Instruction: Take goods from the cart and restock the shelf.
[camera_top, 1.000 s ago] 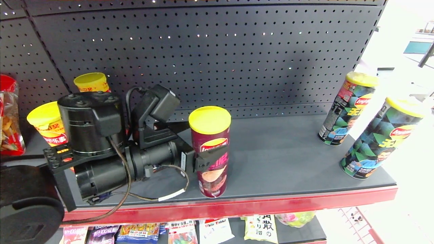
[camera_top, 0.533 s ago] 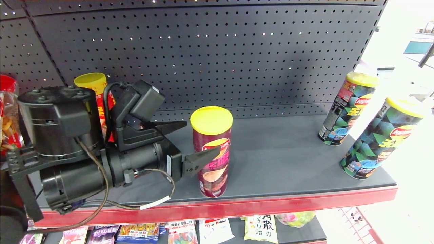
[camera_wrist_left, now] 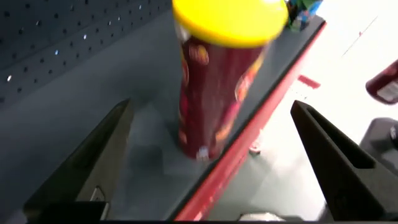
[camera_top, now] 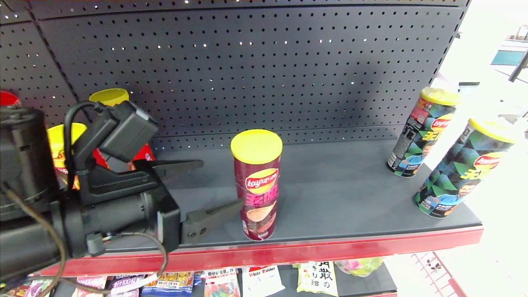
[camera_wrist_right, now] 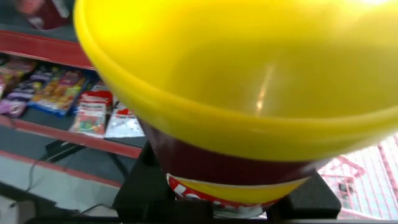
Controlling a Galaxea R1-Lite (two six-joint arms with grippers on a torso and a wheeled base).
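The maroon can (camera_top: 256,183) stands upright on the shelf (camera_top: 350,185), close to its near edge and roughly midway along it. The left gripper (camera_top: 221,182) sits just left of it with its fingers spread wide and nothing between them. The near finger's tip comes close to the can's lower body; whether it touches, I cannot tell. The right gripper (camera_wrist_right: 217,205) has its fingers closed on the body of a second can (camera_wrist_right: 236,93) of the same kind, held in the air.

These cans look like light paperboard tubes: stiff enough to hold shape, though a hard squeeze would likely dent the wall and crush the chips inside. The printed wrap is glossy and smooth, so probably a little slippery. The body is tall and narrow on a small base, so a sideways knock could topple it. The best hold is across the middle of the round body, below the yellow lid, which seems a snap-on plastic cap that might pop off.

The shelf is matt dark metal with a red lip (camera_top: 330,247) and a perforated back panel (camera_top: 247,70). Two dark patterned cans (camera_top: 423,132) stand at the right end, well apart from the maroon one, and red cans with yellow lids (camera_top: 109,97) at the far left
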